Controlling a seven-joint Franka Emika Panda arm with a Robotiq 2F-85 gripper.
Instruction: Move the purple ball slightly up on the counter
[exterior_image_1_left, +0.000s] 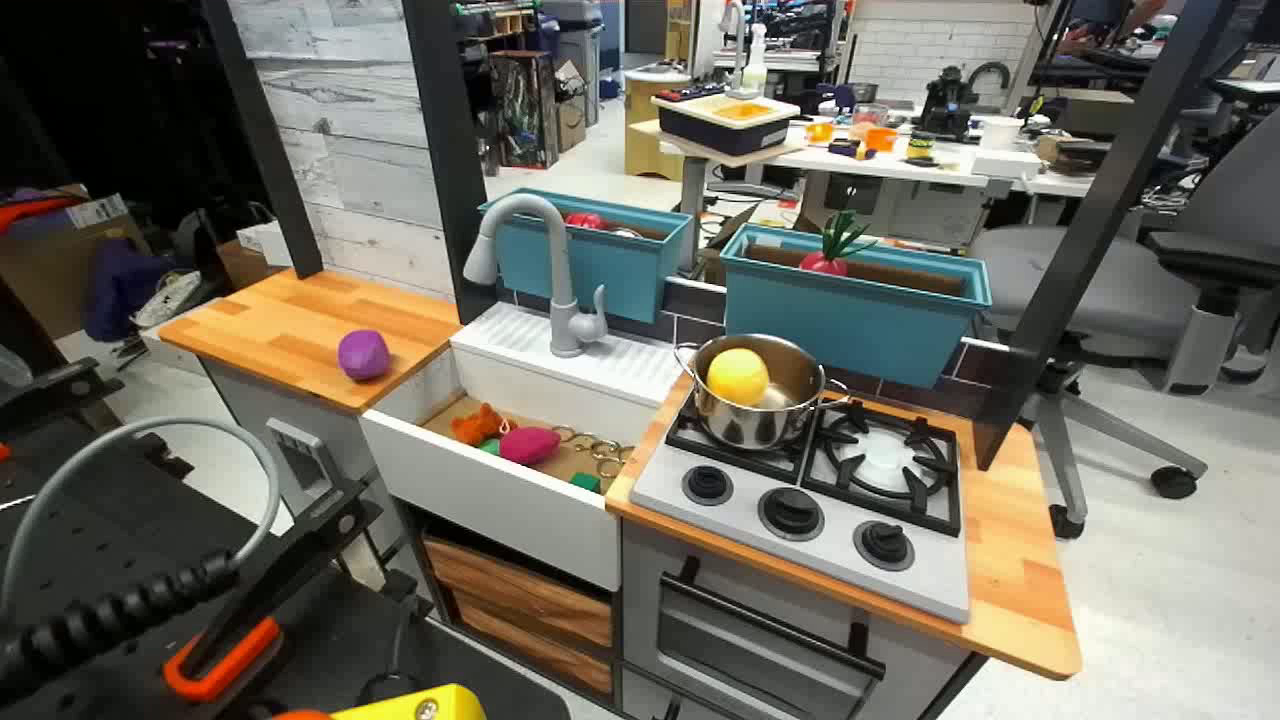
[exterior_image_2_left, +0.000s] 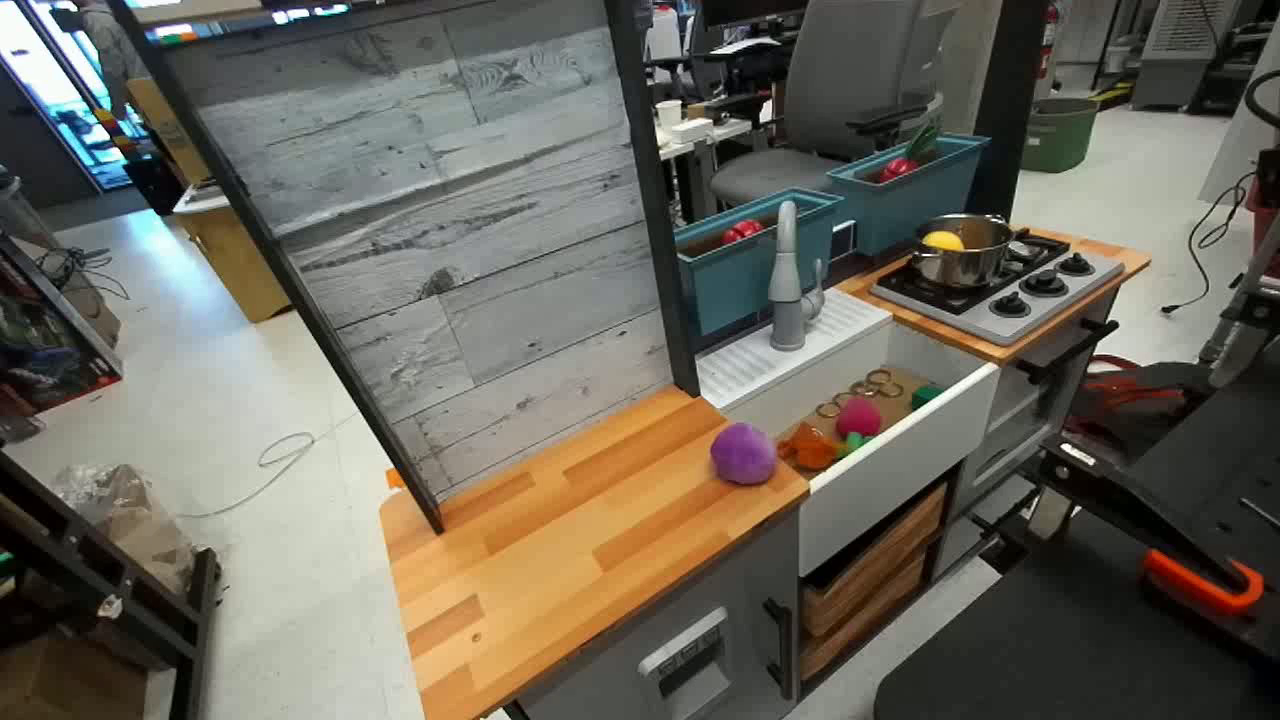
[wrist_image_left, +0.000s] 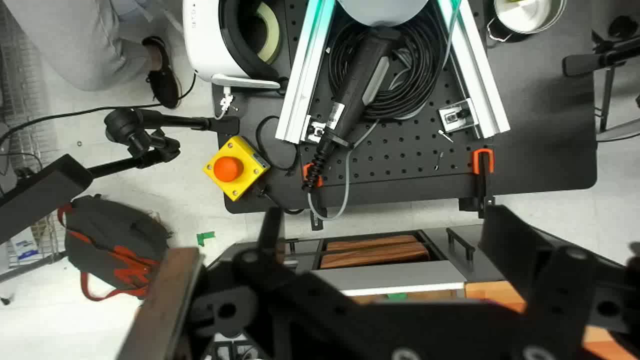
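The purple ball (exterior_image_1_left: 363, 355) rests on the wooden counter (exterior_image_1_left: 270, 320), near its sink-side edge. In an exterior view the ball (exterior_image_2_left: 743, 454) sits by the right front corner of the counter (exterior_image_2_left: 560, 550), beside the sink. In the wrist view a piece of the counter (wrist_image_left: 492, 292) shows behind the gripper's body, which hides most or all of the ball. My gripper (wrist_image_left: 386, 225) is open, with its fingers wide apart and nothing between them. It is out of view in both exterior views, and appears apart from the ball.
The white sink (exterior_image_1_left: 490, 510) holds toy foods and rings. A grey faucet (exterior_image_1_left: 560, 270) rises behind it. A pot (exterior_image_1_left: 750, 400) with a yellow ball stands on the stove (exterior_image_1_left: 690, 540). Teal planters (exterior_image_1_left: 840, 310) and a grey wood-look panel (exterior_image_2_left: 480, 220) stand along the back.
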